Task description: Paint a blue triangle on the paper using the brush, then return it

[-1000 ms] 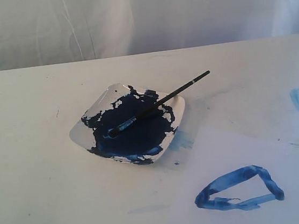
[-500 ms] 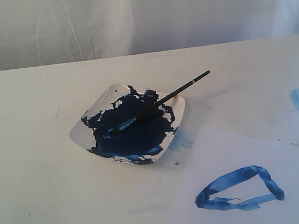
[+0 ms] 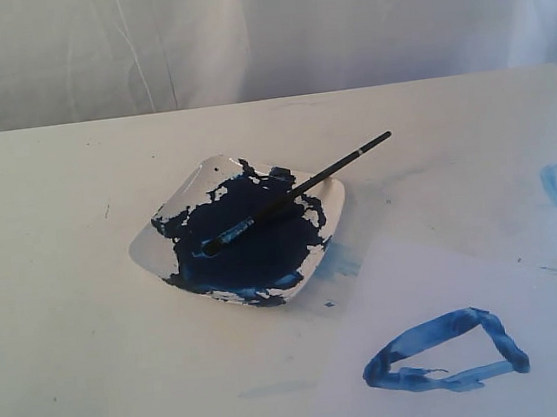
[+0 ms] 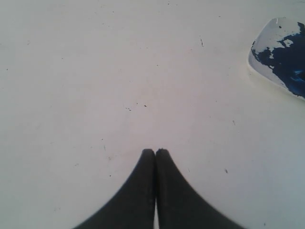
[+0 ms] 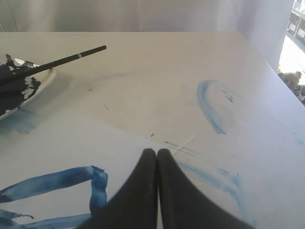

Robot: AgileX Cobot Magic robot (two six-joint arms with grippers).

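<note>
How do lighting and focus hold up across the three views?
Exterior view: flat, bright light; the paper barely separates from the table, though the blue triangle reads clearly. Right wrist view: blown-out glare past the table edge, right gripper a soft dark shape. Left wrist view: even light, left gripper similarly soft.

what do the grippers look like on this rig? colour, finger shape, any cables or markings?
Only the fingers show, in the wrist views. Left gripper and right gripper look alike: matte black fingers, broad at the base, curving in to narrow rounded tips. No cables or markings visible. No arm appears in the exterior view.
</note>
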